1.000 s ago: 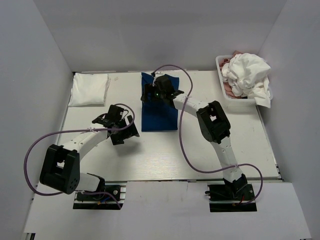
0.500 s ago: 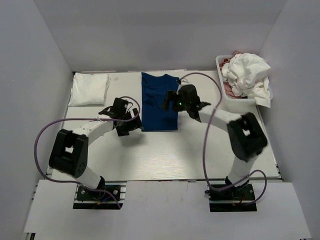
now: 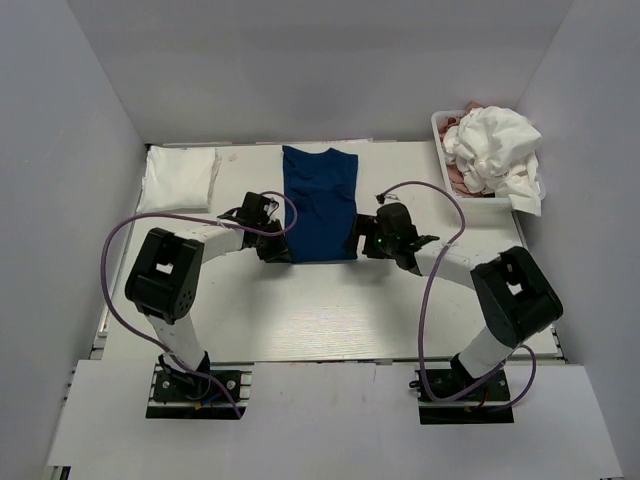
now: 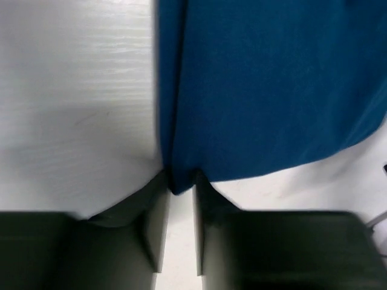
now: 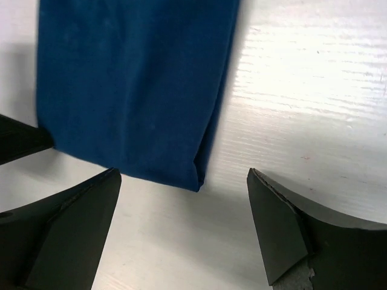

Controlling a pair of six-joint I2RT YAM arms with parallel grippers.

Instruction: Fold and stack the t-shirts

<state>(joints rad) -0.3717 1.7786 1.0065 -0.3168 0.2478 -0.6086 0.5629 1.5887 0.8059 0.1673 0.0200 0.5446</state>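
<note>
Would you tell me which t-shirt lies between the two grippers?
The navy blue t-shirt, mid-table; the folded white one lies far left, the rest fill the basket.

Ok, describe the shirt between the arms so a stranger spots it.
On the white table, look halfway along the far edge. There lies the navy t-shirt, a folded strip. It is the only dark cloth: the folded cloth far left and the basket heap far right are pale.

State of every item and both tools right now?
navy t-shirt: folded to a long strip, flat on the table
folded white t-shirt: flat, far-left corner
crumpled white t-shirt: heaped in basket
pink t-shirt: bunched under it
left tool: closed on navy's near-left corner
right tool: open, straddling near-right corner
</note>
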